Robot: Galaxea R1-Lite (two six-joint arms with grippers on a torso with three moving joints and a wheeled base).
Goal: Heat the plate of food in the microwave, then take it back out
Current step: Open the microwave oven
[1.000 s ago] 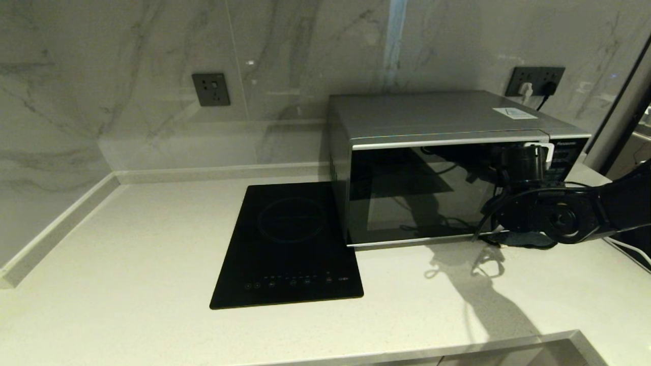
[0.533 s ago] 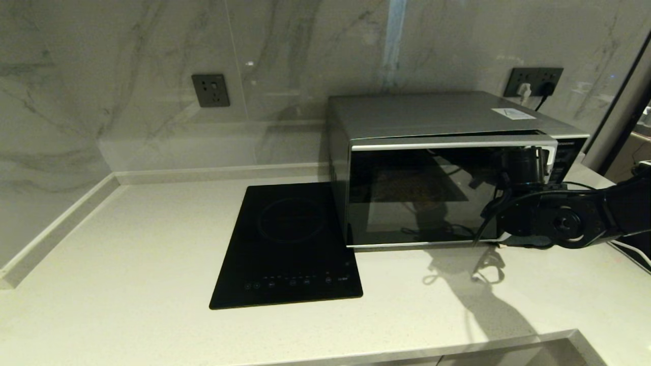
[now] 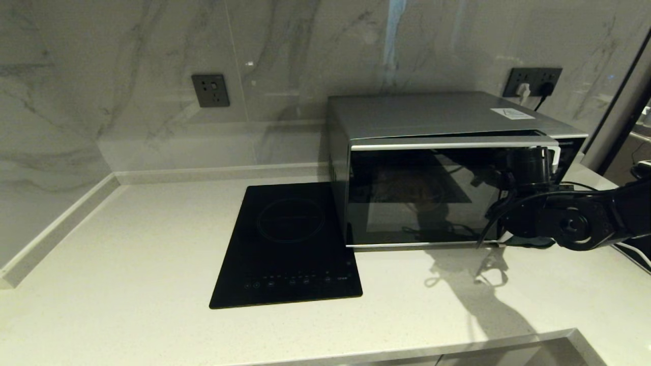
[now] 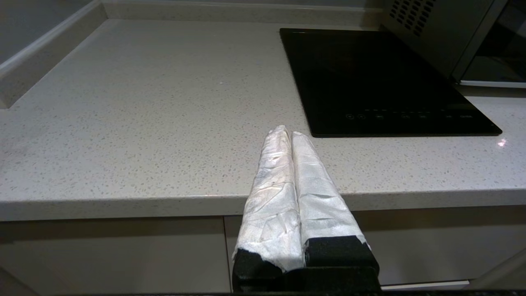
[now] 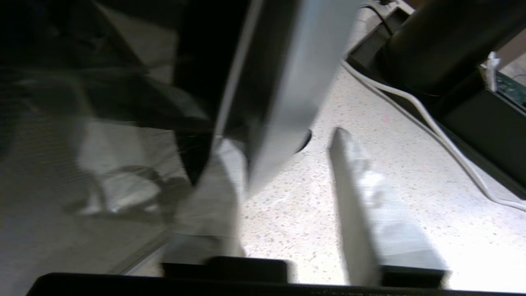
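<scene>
The silver microwave (image 3: 437, 117) stands at the back right of the counter, its dark glass door (image 3: 417, 198) swung a little out at the right edge. My right gripper (image 5: 283, 139) is open at that edge, and the silver handle (image 5: 287, 82) runs between its fingers, close to one white-wrapped finger (image 5: 213, 197). In the head view the right wrist (image 3: 529, 165) covers the handle. The plate of food is hidden; only a dim brownish glow shows through the glass. My left gripper (image 4: 285, 133) is shut and empty, held above the counter's height near its front edge.
A flat black induction hob (image 3: 290, 244) lies left of the microwave, touching its side. The pale speckled counter (image 3: 127, 254) stretches left to a raised kerb. A white cable (image 5: 431, 123) trails on the counter right of the microwave. Wall sockets (image 3: 210, 89) sit behind.
The microwave door has come out at its right edge, leaving a gap along the top. My right wrist has drawn slightly right and toward me with it. The left arm is still.
</scene>
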